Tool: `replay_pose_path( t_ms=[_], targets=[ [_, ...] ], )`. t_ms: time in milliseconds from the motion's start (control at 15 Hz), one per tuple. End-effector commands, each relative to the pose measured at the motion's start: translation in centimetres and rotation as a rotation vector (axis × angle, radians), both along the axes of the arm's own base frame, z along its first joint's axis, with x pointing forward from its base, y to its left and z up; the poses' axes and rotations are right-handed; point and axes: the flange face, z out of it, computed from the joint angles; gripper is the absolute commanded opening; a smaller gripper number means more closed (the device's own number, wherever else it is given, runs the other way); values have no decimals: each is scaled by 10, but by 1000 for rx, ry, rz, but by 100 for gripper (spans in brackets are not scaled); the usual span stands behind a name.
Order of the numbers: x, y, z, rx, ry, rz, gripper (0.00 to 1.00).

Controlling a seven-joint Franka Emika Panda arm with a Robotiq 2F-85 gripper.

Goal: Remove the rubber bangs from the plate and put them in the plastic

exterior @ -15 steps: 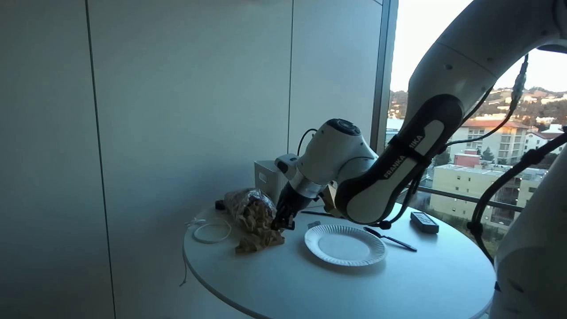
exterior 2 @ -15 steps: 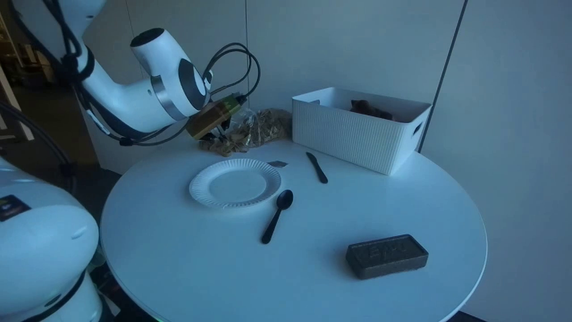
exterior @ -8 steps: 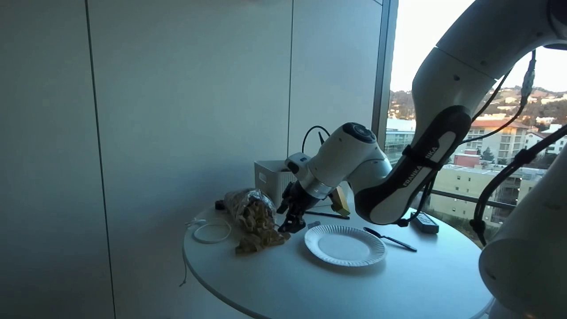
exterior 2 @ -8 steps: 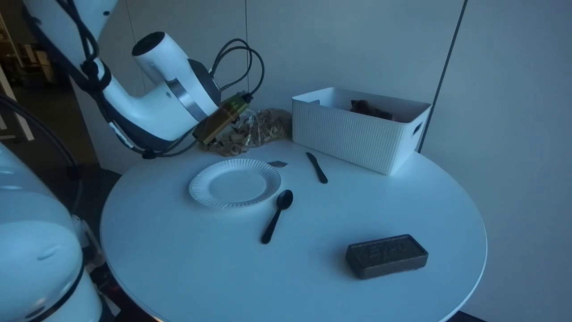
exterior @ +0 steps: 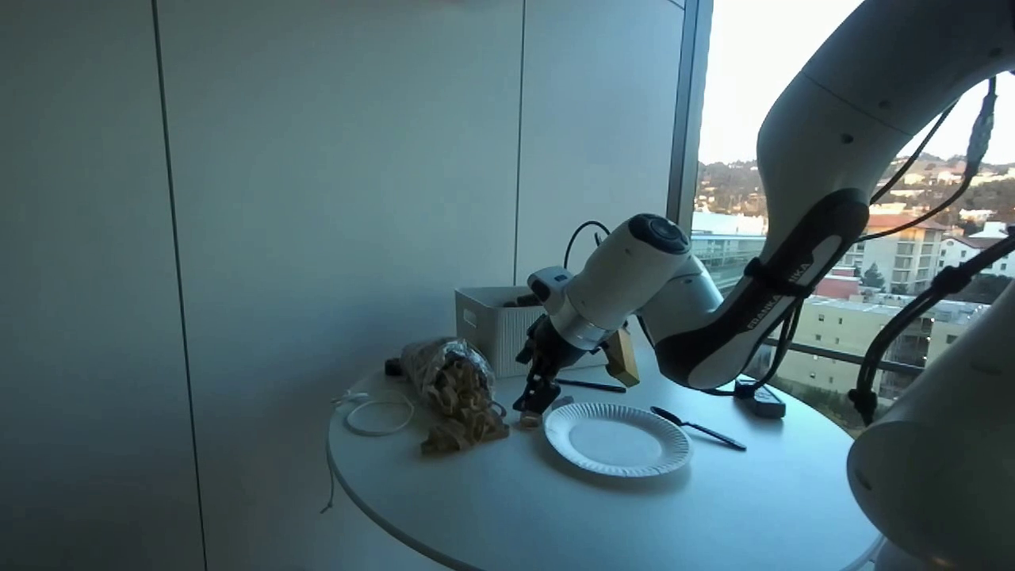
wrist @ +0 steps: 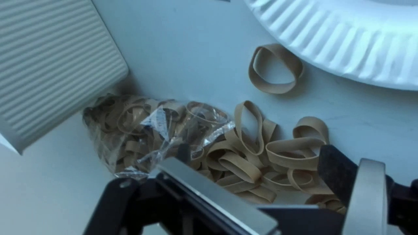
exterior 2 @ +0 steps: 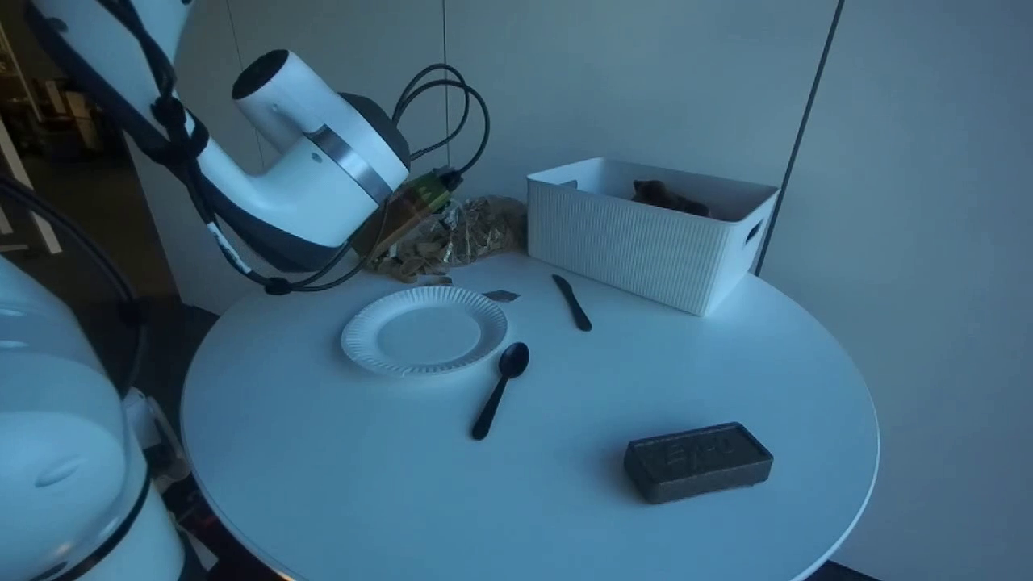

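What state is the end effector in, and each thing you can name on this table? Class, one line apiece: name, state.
End effector: open
Plate: face up
Single rubber band: a loop beside the plate; contact unclear
Plastic bag: lying down, open
Piled rubber bands: some bagged, some outside
Bin: lidless, brown thing inside
Spoon: lying flat
Knife: lying flat
Dark block: lettered side up
Gray scrap: lying flat
White cord: looped

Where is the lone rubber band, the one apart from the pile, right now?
In the wrist view, above and right of centre, the lone rubber band sits on the table between the paper plate and the rubber band pile.
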Motion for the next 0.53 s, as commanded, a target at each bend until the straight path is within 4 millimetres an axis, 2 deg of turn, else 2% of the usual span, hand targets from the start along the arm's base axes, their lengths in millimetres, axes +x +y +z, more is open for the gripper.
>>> replay_pose_path(
  t_ms=[0,200,467],
  targets=[
    [-7,-4,20,27,-70,-187,100],
    [-5,-21,15,46,-65,-370,100],
    [1,-56,4,50,36,-603,100]
  ],
)
